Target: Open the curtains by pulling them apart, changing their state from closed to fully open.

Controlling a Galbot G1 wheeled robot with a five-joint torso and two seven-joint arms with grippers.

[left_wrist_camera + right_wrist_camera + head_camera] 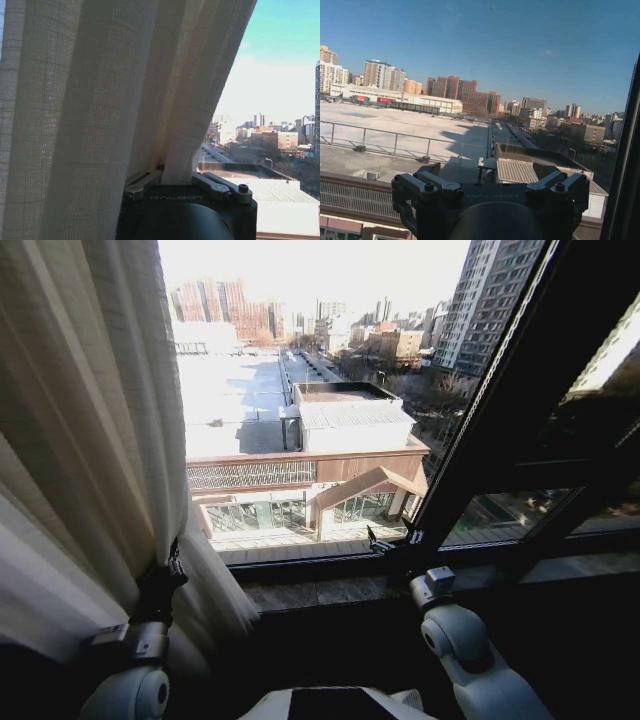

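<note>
Head view, left end effector (175, 558) gripping curtains (90, 440) edge

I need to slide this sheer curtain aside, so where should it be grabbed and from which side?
Grip the sheer curtain at its free window-side edge, low near the sill, coming from the room side. The pleats bunch into a narrow fold there, which is where the left gripper is pinching it; the right gripper hangs open at the glass.

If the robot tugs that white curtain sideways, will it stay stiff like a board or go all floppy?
Probably floppy: the curtain hangs in soft folds and bunches where the left gripper pinches it. It looks thin and light, since daylight glows through the weave. It might slip free, because only a narrow fold sits between the fingers.
</note>
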